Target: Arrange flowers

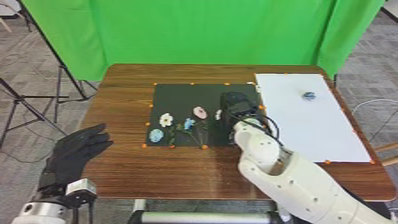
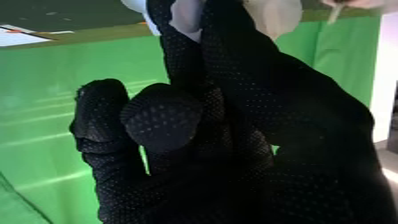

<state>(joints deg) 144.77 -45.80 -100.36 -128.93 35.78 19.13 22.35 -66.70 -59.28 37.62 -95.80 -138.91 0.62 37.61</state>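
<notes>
Well along with this one, I'd say. On the head view I've got one small blue-grey flower (image 1: 308,95) lying on the white sheet (image 1: 311,120), up toward the far end, and I'm counting that as the only one still waiting.

Most of the rest is on the black mat (image 1: 178,97): a pale-blue flower (image 1: 156,135) near the left edge, a white flower (image 1: 166,119) just beyond it, a pink flower (image 1: 200,112), a little blue flower (image 1: 189,123) among some green stems (image 1: 200,133), and a pale bloom (image 1: 218,114) right beside my right hand (image 1: 238,106).

That hand is over the mat's right side, and the wrist cam has white petals (image 2: 271,16) pinched at its fingertips, so the next flower is probably in my grip. It needs to go down on the mat, then the one left on the sheet.

Left hand (image 1: 69,155) is off to the side, fingers loose, holding nothing.
</notes>
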